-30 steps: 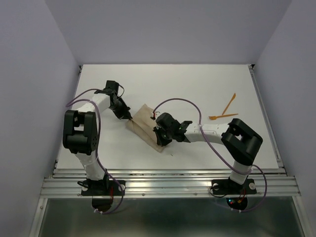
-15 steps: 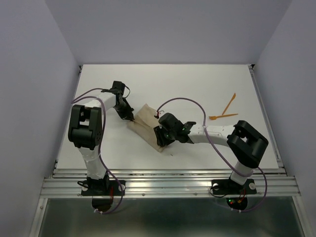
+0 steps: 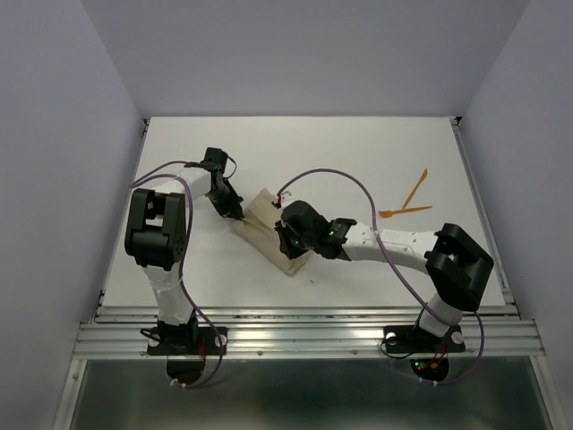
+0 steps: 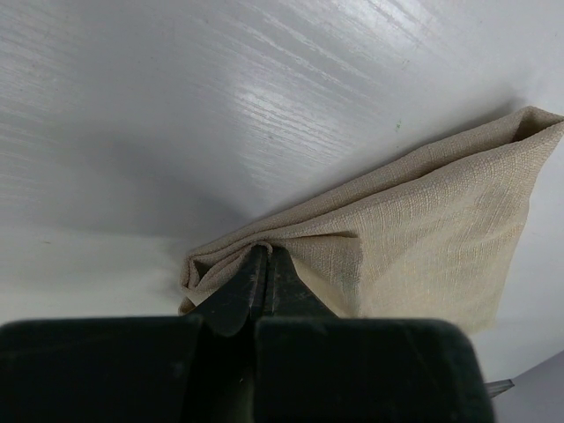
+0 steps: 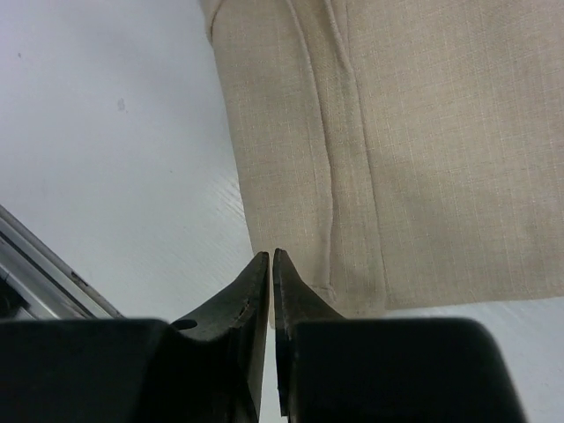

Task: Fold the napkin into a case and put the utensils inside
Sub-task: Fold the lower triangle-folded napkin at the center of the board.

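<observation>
The tan napkin (image 3: 260, 218) lies folded into a narrow oblong at the middle of the table, running diagonally. My left gripper (image 3: 238, 218) is shut on its far-left corner, and in the left wrist view the napkin (image 4: 423, 238) bunches up between the left gripper's (image 4: 267, 254) tips. My right gripper (image 3: 284, 245) hangs over the near end. In the right wrist view the right gripper (image 5: 270, 256) has its jaws almost touching at the lower left corner of the napkin (image 5: 423, 132), which lies flat there. Two orange utensils (image 3: 414, 188) (image 3: 403, 212) lie at the right, away from both grippers.
The table's near edge and its metal rail (image 3: 304, 327) run just below the napkin. Purple cables (image 3: 345, 184) loop over both arms. The grey walls (image 3: 54, 179) close in the table at the left, right and back.
My right gripper stayed closed, and shifted a little up and left over the napkin's near end. The left arm swung slightly right, still holding its corner.
</observation>
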Robot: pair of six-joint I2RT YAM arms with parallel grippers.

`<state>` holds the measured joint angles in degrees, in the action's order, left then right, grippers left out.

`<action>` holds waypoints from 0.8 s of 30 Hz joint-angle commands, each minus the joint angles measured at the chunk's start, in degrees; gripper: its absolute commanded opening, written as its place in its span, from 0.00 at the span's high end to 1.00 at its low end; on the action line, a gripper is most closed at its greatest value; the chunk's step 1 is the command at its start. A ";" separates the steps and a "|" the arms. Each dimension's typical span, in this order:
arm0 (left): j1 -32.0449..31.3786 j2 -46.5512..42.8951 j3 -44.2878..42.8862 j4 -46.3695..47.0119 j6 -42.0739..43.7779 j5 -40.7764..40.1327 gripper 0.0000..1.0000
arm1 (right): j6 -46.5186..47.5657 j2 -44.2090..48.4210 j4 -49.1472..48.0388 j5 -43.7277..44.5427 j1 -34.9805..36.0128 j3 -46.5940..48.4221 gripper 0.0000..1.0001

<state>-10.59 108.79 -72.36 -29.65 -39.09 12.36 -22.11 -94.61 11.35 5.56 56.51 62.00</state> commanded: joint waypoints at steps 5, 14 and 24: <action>-0.75 0.72 -2.08 -0.59 0.24 -1.90 1.00 | -0.65 -6.63 0.16 0.59 0.44 1.81 0.91; -3.03 -2.70 -3.93 -0.23 3.32 -3.83 0.80 | -4.34 -10.77 -0.19 4.98 0.44 -0.99 0.96; -4.00 -8.94 -7.44 0.64 7.27 -7.08 0.68 | -7.33 -10.69 -1.34 3.23 0.44 -3.81 0.97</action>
<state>-14.52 106.74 -76.27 -29.58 -34.65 7.94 -28.05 -104.07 8.43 8.36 56.73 60.58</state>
